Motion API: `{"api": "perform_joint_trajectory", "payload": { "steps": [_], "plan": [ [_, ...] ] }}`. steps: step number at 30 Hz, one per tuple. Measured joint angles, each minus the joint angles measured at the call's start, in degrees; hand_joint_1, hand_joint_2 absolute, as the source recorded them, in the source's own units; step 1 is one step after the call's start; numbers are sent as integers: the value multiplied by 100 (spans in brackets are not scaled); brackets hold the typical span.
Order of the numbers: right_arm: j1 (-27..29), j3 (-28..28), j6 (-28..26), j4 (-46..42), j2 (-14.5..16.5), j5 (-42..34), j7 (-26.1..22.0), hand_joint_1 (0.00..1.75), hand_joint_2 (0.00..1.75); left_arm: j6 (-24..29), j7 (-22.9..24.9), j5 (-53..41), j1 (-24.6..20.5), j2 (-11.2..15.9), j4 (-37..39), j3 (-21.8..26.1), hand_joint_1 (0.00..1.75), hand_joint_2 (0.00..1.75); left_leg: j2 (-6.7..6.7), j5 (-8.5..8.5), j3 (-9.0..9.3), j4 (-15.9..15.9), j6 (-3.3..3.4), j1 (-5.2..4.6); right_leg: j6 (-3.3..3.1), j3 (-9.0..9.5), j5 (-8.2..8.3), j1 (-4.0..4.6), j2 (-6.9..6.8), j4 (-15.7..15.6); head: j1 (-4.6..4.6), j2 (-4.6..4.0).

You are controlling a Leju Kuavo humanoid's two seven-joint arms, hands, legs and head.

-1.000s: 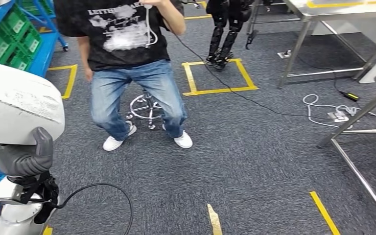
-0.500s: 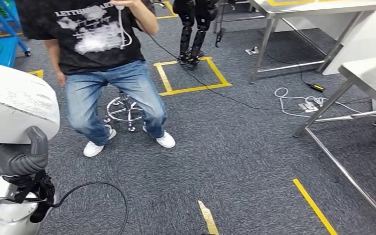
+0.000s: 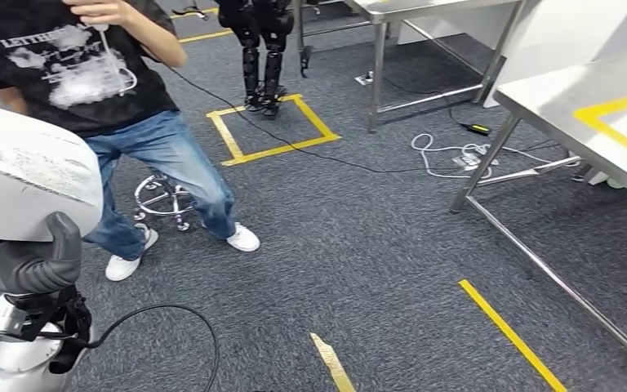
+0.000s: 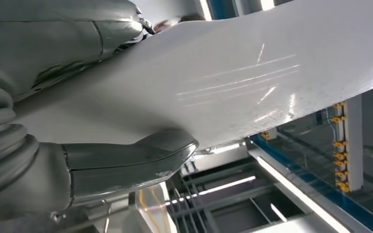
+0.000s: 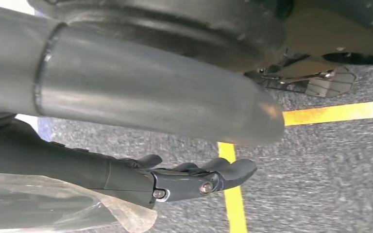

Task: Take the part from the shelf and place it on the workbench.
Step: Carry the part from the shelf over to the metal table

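Grips the part (image 3: 24,175), a broad white curved panel, in the left hand (image 3: 37,261) at 9 o'clock of the head view, up off the floor. Clamps it with the thick grey thumb (image 4: 131,162) pressed flat against one face near the panel's edge, as seen from the left wrist, with the grey bulk of the hand on the other face; no gap visible between thumb and panel. Carries the right hand (image 5: 175,177) low over grey carpet (image 5: 330,184), dark fingers stretched nearly straight and well apart from the thumb, nothing between them. Shows a crumpled clear film (image 5: 53,208) just beside those fingers at the wrist end; cannot tell whether touching.

Faces the workbench (image 3: 555,90) at 2 o'clock, pale-topped with a yellow tape outline (image 3: 612,135), near edge running from 1 toward 4 o'clock, steel leg and floor rail below. Leaves a wide stretch of bare carpet from 6 up toward 3 o'clock, crossed by a yellow floor line (image 3: 510,335) at 5 o'clock, near the rail. Has a person (image 3: 90,82) in jeans at 10 to 11 o'clock, near the panel's far edge, a wheeled stool (image 3: 163,200) just behind the legs. Finds white cables (image 3: 449,153) on the floor at 1 o'clock beside the bench leg, another robot's black legs (image 3: 261,49) on a yellow taped square (image 3: 282,149) at 12, and a second steel table (image 3: 408,10) past them. Trails a black cable (image 3: 175,314) looping from the left wrist at 7 o'clock.
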Motion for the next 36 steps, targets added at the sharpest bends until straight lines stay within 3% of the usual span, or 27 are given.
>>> {"api": "perform_joint_trajectory", "payload": {
  "steps": [1, 3, 5, 7, 9, 11, 13, 14, 15, 17, 19, 20, 22, 24, 25, 27, 29, 30, 31, 33, 34, 36],
  "plan": [
    [3, 2, 13, 1, 0, -7, 3, 0, 0, -8, 9, 2, 1, 0, 0, 0, 175, 175, -39, 224, 154, -343, 12, 4, 3, 6, 1, -2, 63, 7, -1, 0],
    [-3, 5, 32, 2, 1, -15, 8, 0, 0, -26, 18, 2, -2, 0, 0, 0, 175, 175, -266, 561, 493, -1117, 35, 27, 29, -12, 1, 1, 179, 37, 2, 0],
    [-10, 12, 39, 2, 2, -21, 10, 0, 0, -44, 23, 2, -1, 0, 0, 1, 175, 175, -429, 626, 618, -1454, 55, 29, 93, -74, 17, -6, 272, 58, 4, 0],
    [7, 23, 48, 4, 2, -25, 10, 0, 0, -60, 28, 2, -3, -3, 0, 1, 175, 175, -363, 637, 612, -1490, 106, 13, 172, -135, 42, -34, 346, 48, 5, 0],
    [24, 30, 56, 7, 2, -31, 8, 0, 0, -80, 28, 2, -12, -12, 0, -1, 175, 175, -249, 674, 622, -1538, 180, 16, 222, -248, -63, -35, 196, 196, 20, 0],
    [13, 31, 60, 8, 2, -38, 5, 0, 0, -91, 30, 3, -11, -16, 0, 1, 175, 175, -114, 688, 622, -1562, 227, 8, 247, -541, -388, -23, -78, 786, 34, 0],
    [5, 31, 62, 8, 2, -42, 2, 0, 0, -92, 32, 3, -3, -15, 0, 3, 175, 175, 20, 681, 617, -1560, 244, -10, 269, -872, -682, -27, -186, 1500, 37, 0],
    [9, 31, 62, 8, 2, -43, 1, 0, 0, -92, 32, 3, -1, -15, 0, 2, 175, 175, 84, 678, 617, -1559, 248, -15, 275, -932, -698, -27, -200, 1645, 38, 0],
    [16, 32, 63, 8, 2, -44, 1, 0, 0, -93, 32, 2, 0, -16, 0, 1, 175, 175, 140, 675, 619, -1558, 247, -17, 274, -879, -612, -27, -213, 1569, 39, 0],
    [20, 32, 63, 9, 2, -45, 1, 0, 0, -93, 32, 2, -1, -17, 0, 0, 175, 175, 237, 664, 630, -1555, 232, -21, 253, -463, -272, -19, -337, 826, 40, 0],
    [3, 32, 63, 10, 2, -45, 0, 0, 0, -93, 32, 2, -3, -18, 0, 1, 175, 175, 313, 644, 637, -1541, 191, -46, 207, -72, -81, 15, -490, 159, 34, 0],
    [-3, 32, 63, 11, 2, -46, -1, 0, 0, -93, 32, 2, -4, -18, 0, 2, 175, 175, 347, 640, 639, -1536, 166, -57, 181, -3, -72, 34, -522, 39, 29, 0],
    [1, 32, 70, 13, 2, -48, -1, 0, 0, -94, 32, 2, -6, -20, 0, 1, 175, 175, 416, 637, 651, -1543, 111, -59, 121, 1, -60, 46, -442, 17, 23, 0],
    [14, 33, 88, 15, 2, -48, -1, 0, 0, -99, 33, 2, -10, -24, 0, -1, 175, 175, 338, 534, 635, -1443, 49, -39, 56, 22, -27, 22, -360, -21, 12, 0],
    [13, 34, 97, 16, 2, -46, -1, 0, 0, -102, 33, 2, -9, -24, 0, -1, 175, 175, 243, 397, 557, -1237, 21, -29, 27, 36, -10, 6, -315, -40, -4, 0],
    [9, 37, 114, 17, 2, -46, -2, 0, 0, -108, 33, 6, 5, -19, 0, 2, 175, 175, 56, 31, 230, -495, -11, -13, 0, 37, 1, -2, -217, -43, -42, 0],
    [16, 45, 144, 18, 2, -46, -2, 0, 0, -114, 34, 20, 34, -15, 1, 4, 175, 175, 17, -122, -63, 91, -24, -9, -5, 37, 2, 4, -101, -36, -53, 0],
    [22, 57, 156, 18, 2, -44, 1, 0, 0, -120, 34, 27, 44, -14, 2, 5, 175, 175, 13, -27, -79, 84, -21, -9, -5, 39, 2, 5, -41, -29, -52, 0],
    [27, 70, 168, 19, 2, -41, 4, 0, 0, -126, 34, 32, 49, -14, 2, 6, 175, 175, -3, 167, 13, -152, -13, -7, -4, 43, 0, 5, 23, -20, -53, 0],
    [27, 92, 181, 19, 4, -38, 8, 0, 0, -138, 34, 36, 50, -12, 2, 7, 175, 175, -202, 576, 349, -945, 13, 11, 14, 35, -7, 10, 142, 9, -52, 0],
    [22, 98, 190, 19, 5, -37, 8, 0, 0, -140, 33, 36, 51, -11, 2, 8, 175, 175, -319, 681, 478, -1253, 27, 22, 35, 14, -9, 11, 199, 26, -50, 1],
    [25, 115, 206, 19, 7, -29, 11, 0, 0, -143, 34, 40, 58, -11, 2, 12, 175, 175, -446, 695, 554, -1471, 66, 18, 102, -43, 7, 1, 294, 40, -48, 1]
  ]
}}
